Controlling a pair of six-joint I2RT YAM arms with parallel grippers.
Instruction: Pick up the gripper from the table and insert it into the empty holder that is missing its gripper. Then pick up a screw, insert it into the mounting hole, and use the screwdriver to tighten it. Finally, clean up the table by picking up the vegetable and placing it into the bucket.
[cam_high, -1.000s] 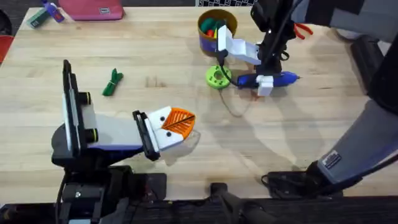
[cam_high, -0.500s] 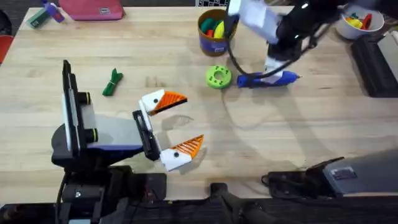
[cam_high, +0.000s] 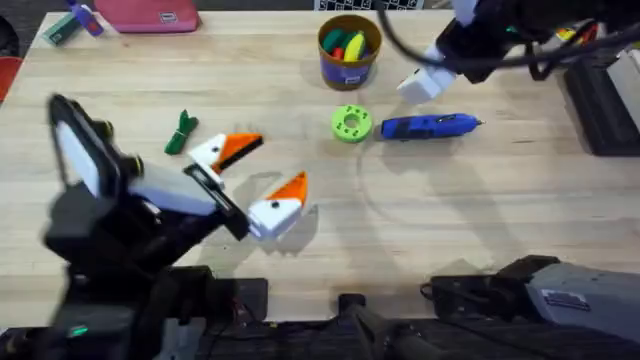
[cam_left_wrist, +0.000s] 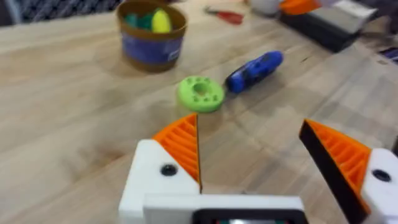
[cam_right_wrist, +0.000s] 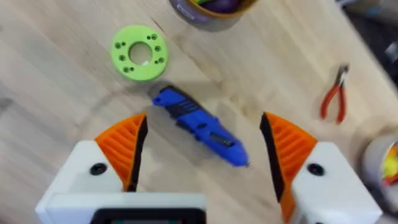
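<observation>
While the left gripper (cam_high: 253, 177) hangs wide open over the table (cam_high: 420, 240) near its front edge, the right gripper (cam_right_wrist: 202, 158) is open above the screwdriver (cam_high: 430, 125). By the back edge stands the bucket (cam_high: 348, 50). The vegetable (cam_high: 181, 132) lies toward the left edge.

Light wood table (cam_high: 300, 270), my view from overhead.

I see on it: screwdriver (cam_high: 428, 126) beside green disc (cam_high: 351, 124), bucket (cam_high: 348, 50) behind them, vegetable (cam_high: 181, 132) well left, red pliers (cam_right_wrist: 336, 93).
</observation>
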